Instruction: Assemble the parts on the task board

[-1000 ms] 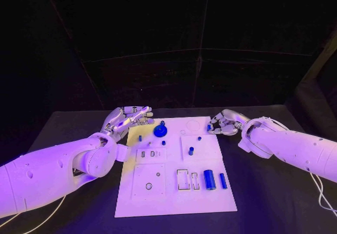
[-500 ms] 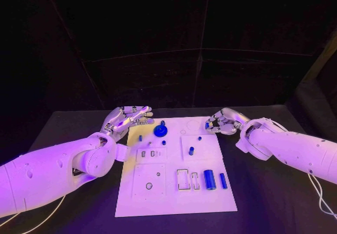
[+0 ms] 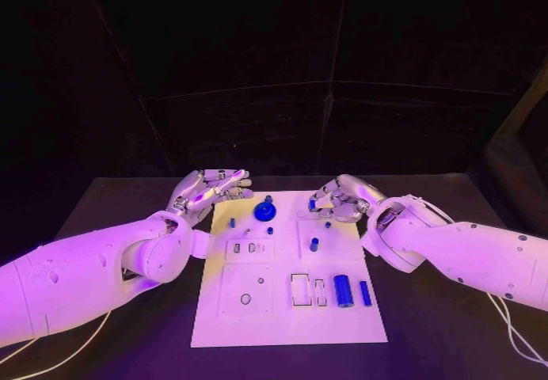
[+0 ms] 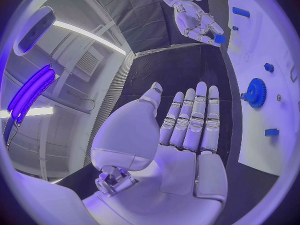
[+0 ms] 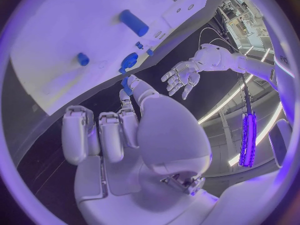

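Over the task board [image 3: 286, 317], right robot hand [image 3: 333, 201] pinches a small blue part [image 5: 126, 84]; left robot hand [image 3: 214, 188] spread, holding nothing.

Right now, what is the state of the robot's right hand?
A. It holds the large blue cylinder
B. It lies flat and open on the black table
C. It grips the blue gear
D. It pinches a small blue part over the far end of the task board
D: the right hand pinches a small blue part at its fingertips over the far end of the task board, while the blue gear sits on the board untouched.
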